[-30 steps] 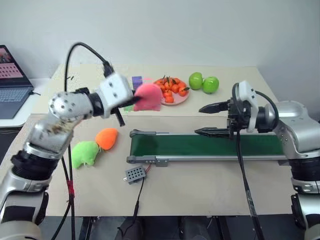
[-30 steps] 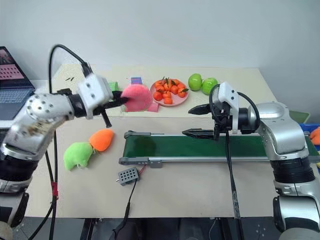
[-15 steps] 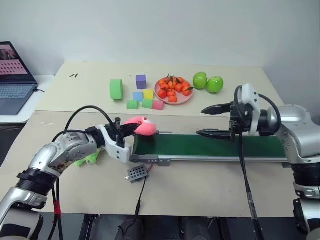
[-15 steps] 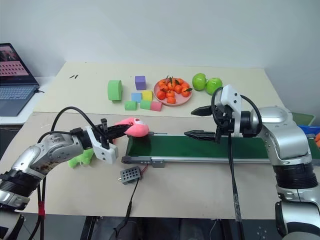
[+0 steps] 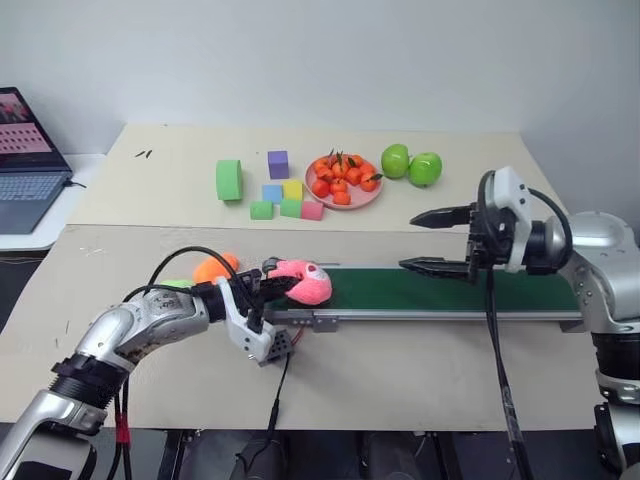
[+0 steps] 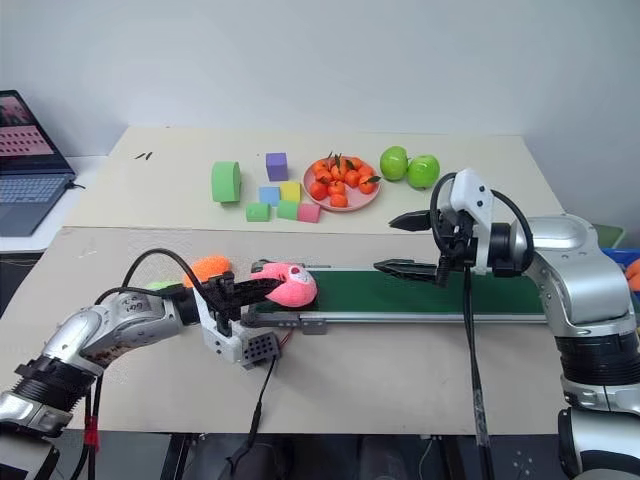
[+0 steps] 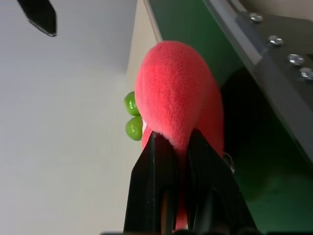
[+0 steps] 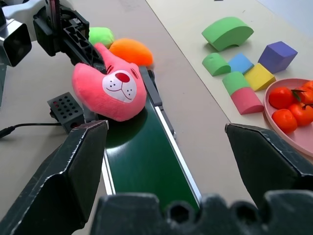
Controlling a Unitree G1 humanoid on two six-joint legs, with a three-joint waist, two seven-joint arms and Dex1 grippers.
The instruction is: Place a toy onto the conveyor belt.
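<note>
The toy [image 5: 306, 282], a bright pink plush with a lighter snout face [image 8: 110, 88], lies tilted at the left end of the conveyor belt [image 5: 440, 286]. It is down at the level of the dark green belt, partly over the grey frame. I cannot tell whether its weight rests there. My left gripper [image 5: 280, 286] reaches in from the left, shut on the toy's rear edge [image 7: 176, 93]. My right gripper [image 5: 410, 241] hangs open above the belt's middle, well to the right of the toy, with nothing between its fingers.
An orange plush [image 5: 213, 267] and a lime-green plush [image 8: 100, 35] lie left of the belt's end. The wired control box [image 8: 66, 108] sits in front of it. Foam blocks [image 5: 270, 190], a plate of small oranges [image 5: 343, 182] and two green apples [image 5: 410, 165] stand at the back; a laptop [image 5: 25, 145] far left.
My left arm came down from high over the table's back, carrying the pink toy to the belt's left end, and its wrist rolled. The right gripper stayed where it was, open.
</note>
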